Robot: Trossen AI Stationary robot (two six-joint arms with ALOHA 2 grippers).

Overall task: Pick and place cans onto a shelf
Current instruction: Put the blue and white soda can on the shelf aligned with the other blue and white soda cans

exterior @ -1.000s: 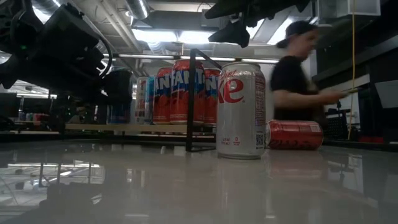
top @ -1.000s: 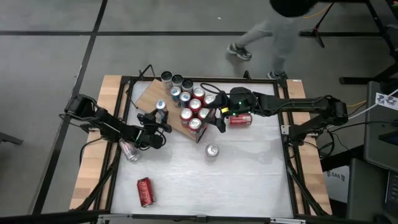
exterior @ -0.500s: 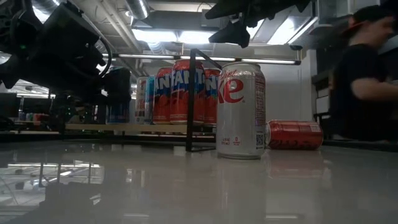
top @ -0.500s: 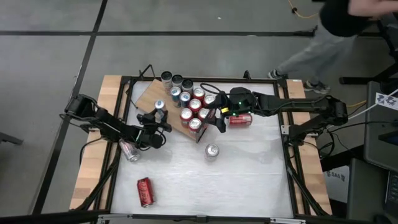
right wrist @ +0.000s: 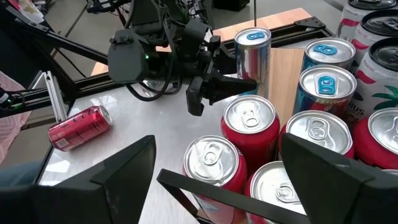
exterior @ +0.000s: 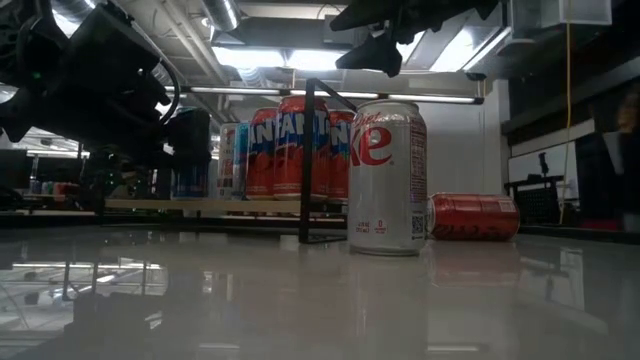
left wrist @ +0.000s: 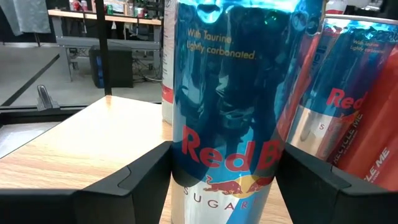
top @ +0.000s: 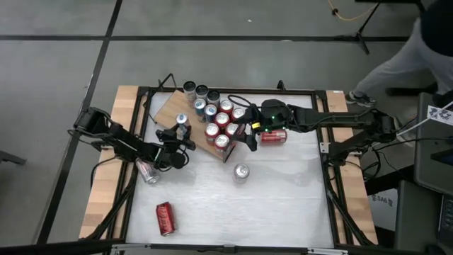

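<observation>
A red can lies near on the desk. The left claw is clamped on a blue Red Bull can standing on the shelf. The right claw hangs apart above the red cans.

The bench has a glossy white top that mirrors the ceiling lights. The cans are shiny metal with bright silver lids; the slim blue can has a slick, reflective skin. The shelf is pale wood, matt and grained. The fingers gripping that blue can look matt black plastic.
</observation>
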